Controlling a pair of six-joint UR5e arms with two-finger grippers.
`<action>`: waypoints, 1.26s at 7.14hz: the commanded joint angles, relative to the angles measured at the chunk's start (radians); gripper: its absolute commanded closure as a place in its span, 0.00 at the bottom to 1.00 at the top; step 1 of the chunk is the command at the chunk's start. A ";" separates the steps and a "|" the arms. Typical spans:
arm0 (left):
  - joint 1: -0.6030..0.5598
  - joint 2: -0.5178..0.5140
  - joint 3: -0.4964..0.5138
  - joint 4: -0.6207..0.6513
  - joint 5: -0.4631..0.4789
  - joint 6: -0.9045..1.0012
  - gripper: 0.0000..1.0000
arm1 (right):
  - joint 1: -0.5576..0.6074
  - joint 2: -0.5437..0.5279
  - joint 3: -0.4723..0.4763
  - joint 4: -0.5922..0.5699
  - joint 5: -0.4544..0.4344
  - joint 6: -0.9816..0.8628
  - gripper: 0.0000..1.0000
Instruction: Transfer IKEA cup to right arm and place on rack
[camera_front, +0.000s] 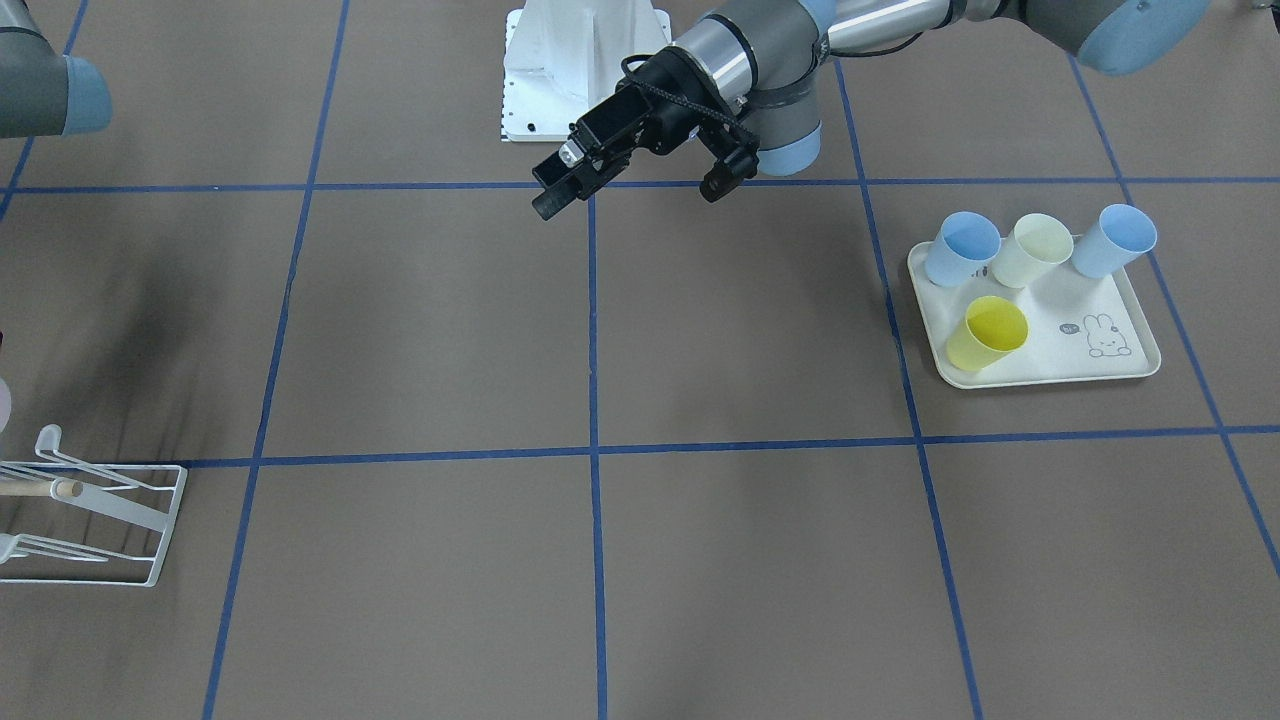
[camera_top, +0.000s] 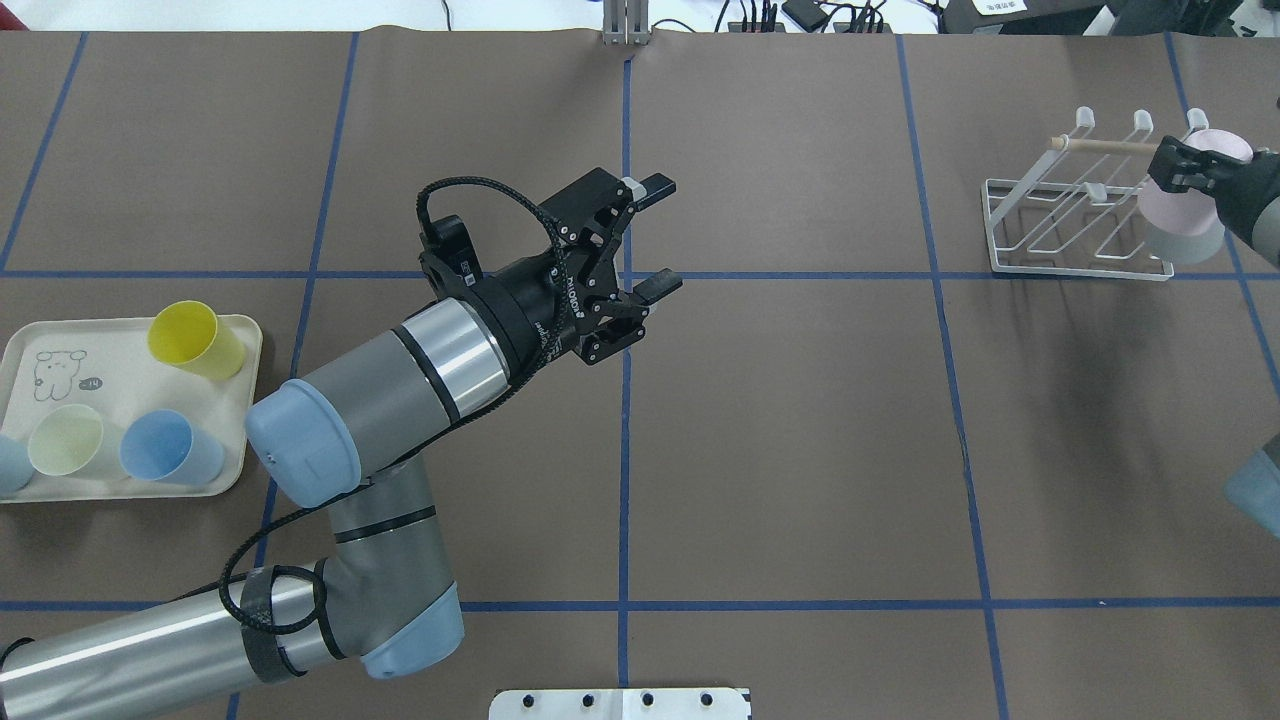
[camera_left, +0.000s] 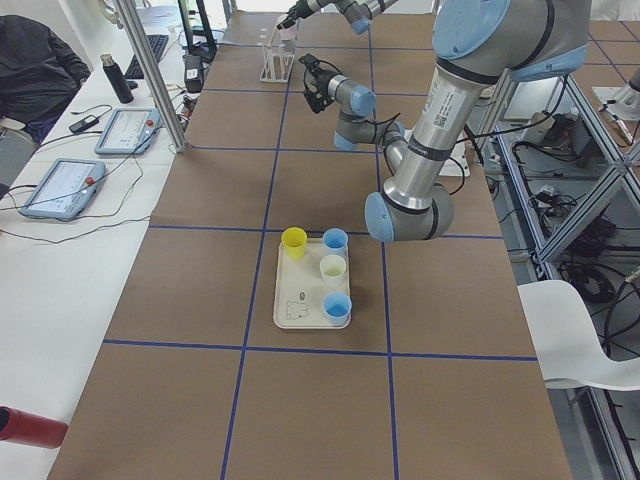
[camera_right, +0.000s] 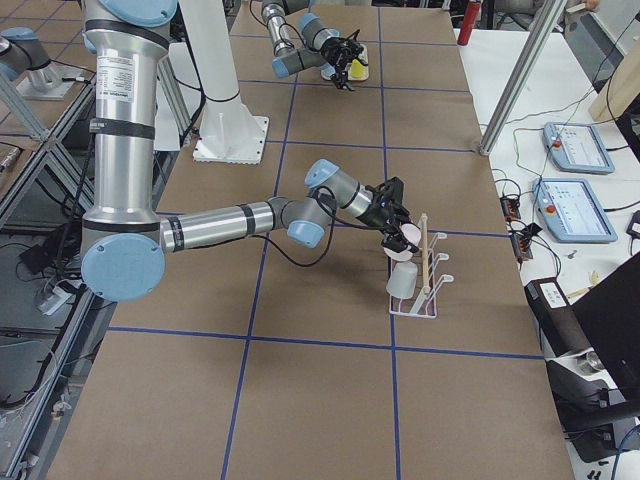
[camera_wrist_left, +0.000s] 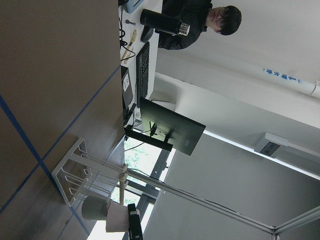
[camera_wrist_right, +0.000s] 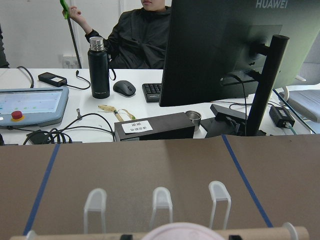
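Cup (camera_top: 1180, 205): pink, judged light, stiff, smooth plastic; held across its body in right gripper (camera_top: 1185, 165) at rack (camera_top: 1075, 205). Left gripper (camera_top: 662, 235) spread, empty.

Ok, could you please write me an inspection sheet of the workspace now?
Surface: brown table, blue tape grid, nothing spilled seen.
Job's things: pink cup at the rack, in the right gripper; a pale cup sits on the rack.
Clutter: tray with four cups.
Grippers: left gripper jaws open, empty; right shut on the pink cup.
Cables: black cable looped at left wrist.
Surroundings: person, monitor, bottle at the desk beyond.
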 joint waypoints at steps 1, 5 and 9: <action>0.002 0.003 0.003 0.000 0.000 0.000 0.00 | -0.032 0.037 -0.012 -0.020 -0.029 0.000 1.00; 0.004 0.003 0.003 -0.002 0.000 -0.002 0.00 | -0.030 0.054 -0.002 -0.045 -0.038 -0.036 1.00; 0.007 0.001 0.009 0.000 0.002 -0.002 0.00 | -0.029 0.037 -0.009 -0.043 -0.037 -0.036 1.00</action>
